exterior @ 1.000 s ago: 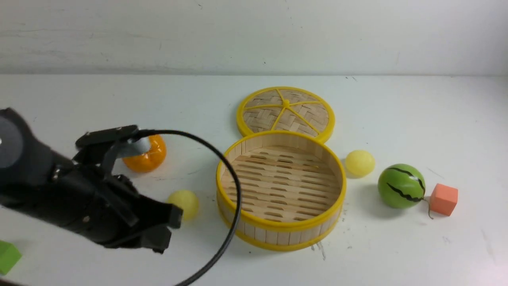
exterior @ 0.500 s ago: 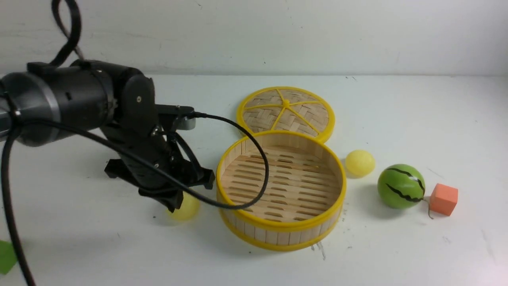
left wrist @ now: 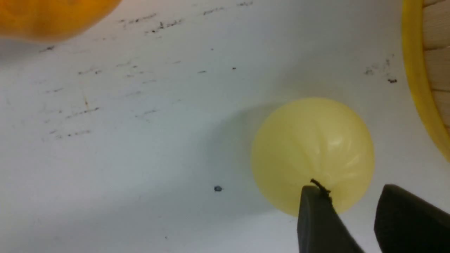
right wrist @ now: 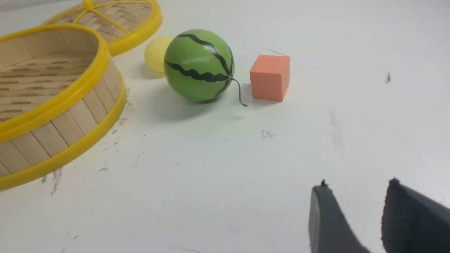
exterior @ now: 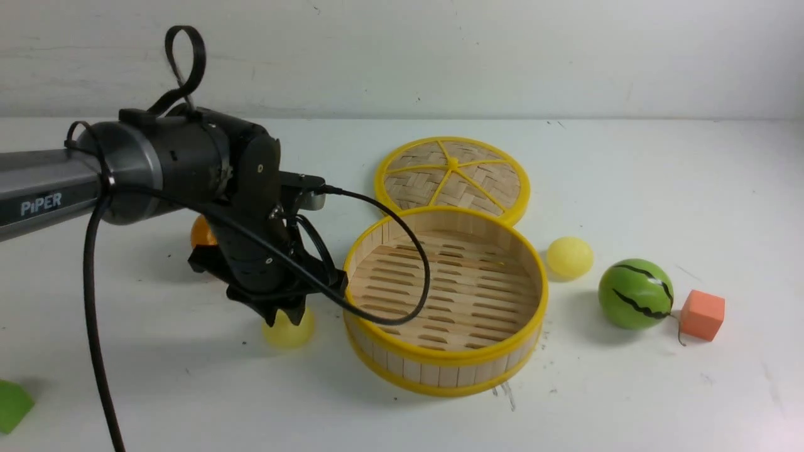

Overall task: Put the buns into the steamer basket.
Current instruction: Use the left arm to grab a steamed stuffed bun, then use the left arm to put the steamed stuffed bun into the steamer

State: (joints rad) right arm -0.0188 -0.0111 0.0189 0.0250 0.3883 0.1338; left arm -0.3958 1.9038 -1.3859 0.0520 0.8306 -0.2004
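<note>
One pale yellow bun [exterior: 290,331] lies on the table just left of the steamer basket [exterior: 440,375]. My left gripper [exterior: 284,312] hangs right above this bun, pointing down, open and empty. In the left wrist view the bun [left wrist: 313,151] lies just past the gripper [left wrist: 349,188]; one fingertip [left wrist: 314,211] overlaps its edge and the basket's yellow rim [left wrist: 418,88] is beside it. The second bun [exterior: 569,257] lies right of the basket. The basket holds nothing. My right gripper [right wrist: 358,184] is open and empty over bare table and is out of the front view.
The woven lid [exterior: 452,174] lies flat behind the basket. An orange tangerine [exterior: 201,233] is mostly hidden behind my left arm. A watermelon ball [exterior: 635,294] and an orange cube [exterior: 702,315] sit at the right. A green block [exterior: 12,405] is at the front left edge.
My left arm moved back and down from the front left and came over the bun beside the basket. It now hides most of the tangerine. The buns and the basket have not moved.
</note>
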